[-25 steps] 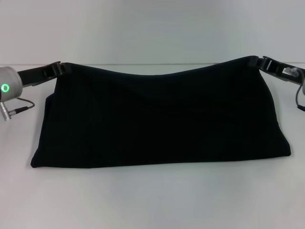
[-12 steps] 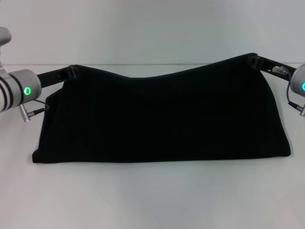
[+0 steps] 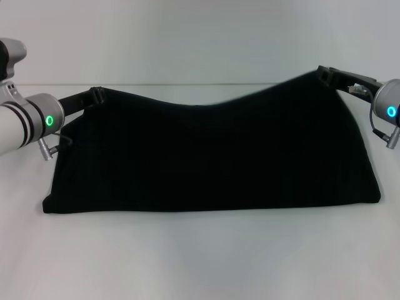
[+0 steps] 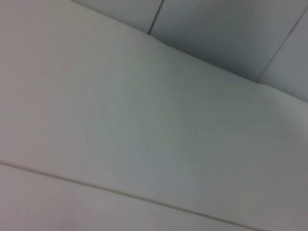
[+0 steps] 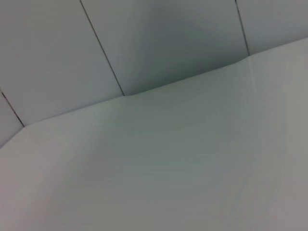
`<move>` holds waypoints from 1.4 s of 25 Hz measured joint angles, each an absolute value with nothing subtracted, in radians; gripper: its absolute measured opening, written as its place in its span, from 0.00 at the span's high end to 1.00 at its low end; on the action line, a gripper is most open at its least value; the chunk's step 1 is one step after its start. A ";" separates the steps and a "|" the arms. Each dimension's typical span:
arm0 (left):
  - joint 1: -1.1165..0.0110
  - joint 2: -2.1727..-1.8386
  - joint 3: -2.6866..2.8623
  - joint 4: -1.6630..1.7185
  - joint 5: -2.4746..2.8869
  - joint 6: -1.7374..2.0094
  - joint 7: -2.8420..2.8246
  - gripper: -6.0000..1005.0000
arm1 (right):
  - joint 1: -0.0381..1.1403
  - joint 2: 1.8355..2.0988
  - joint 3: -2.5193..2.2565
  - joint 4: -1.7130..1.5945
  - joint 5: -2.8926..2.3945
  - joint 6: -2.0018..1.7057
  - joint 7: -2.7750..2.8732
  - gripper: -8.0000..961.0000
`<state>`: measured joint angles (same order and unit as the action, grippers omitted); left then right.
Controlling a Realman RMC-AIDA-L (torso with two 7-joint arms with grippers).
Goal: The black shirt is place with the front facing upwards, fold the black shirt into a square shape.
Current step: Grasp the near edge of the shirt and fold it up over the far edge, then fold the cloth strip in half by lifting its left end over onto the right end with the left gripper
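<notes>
I have the black shirt [image 3: 212, 153] spread wide across the middle of the white surface [image 3: 200, 256], its near edge lying flat and straight toward the front edge while its far edge is lifted off the surface at both ends. My left tool [image 3: 95, 95] is clamped on the far corner of the cloth toward the left edge, and my right tool [image 3: 325, 74] is clamped on the far corner toward the right edge, sitting a little higher. Between them the raised hem sags in a shallow dip. No lettering shows on the cloth from the head view, and both wrist views show only bare surface and wall.

As I judge it, I am laying the far hem down on the far side, about to let go. To do this well I want the two tools level, since the right side rides higher and would lay the hem down skewed. I should hold them well apart so the sag pulls taut, then set the hem down where it is, on the far side, before letting go
</notes>
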<state>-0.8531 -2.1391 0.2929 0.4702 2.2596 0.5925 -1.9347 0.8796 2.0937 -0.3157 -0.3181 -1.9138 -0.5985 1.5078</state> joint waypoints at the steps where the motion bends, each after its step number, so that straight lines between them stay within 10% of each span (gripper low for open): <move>1: -0.853 -2.140 0.293 0.466 2.252 0.584 -1.932 0.96 | 0.880 2.094 -0.317 -0.316 -1.914 -0.592 1.508 0.89; 4: -0.847 -2.139 0.293 0.448 2.218 0.554 -1.912 0.93 | 0.880 2.094 -0.319 -0.311 -1.913 -0.576 1.508 0.87; 12: -0.796 -2.126 0.292 0.462 2.153 0.605 -1.910 0.66 | 0.846 2.089 -0.312 -0.315 -1.878 -0.604 1.514 0.40; 25: -0.557 -1.952 0.289 0.467 1.994 1.412 -2.052 0.32 | 0.599 2.046 -0.430 -0.375 -1.832 -1.357 1.165 0.33; 35: -0.429 -1.943 0.286 0.532 2.174 1.574 -2.228 0.13 | 0.522 2.091 -0.627 -0.335 -1.831 -1.420 0.823 0.13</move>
<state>-0.4287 -1.9427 0.2857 0.5321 2.1745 1.5738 -2.2278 0.5219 2.0910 -0.6270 -0.3345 -1.8313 -1.4203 0.8234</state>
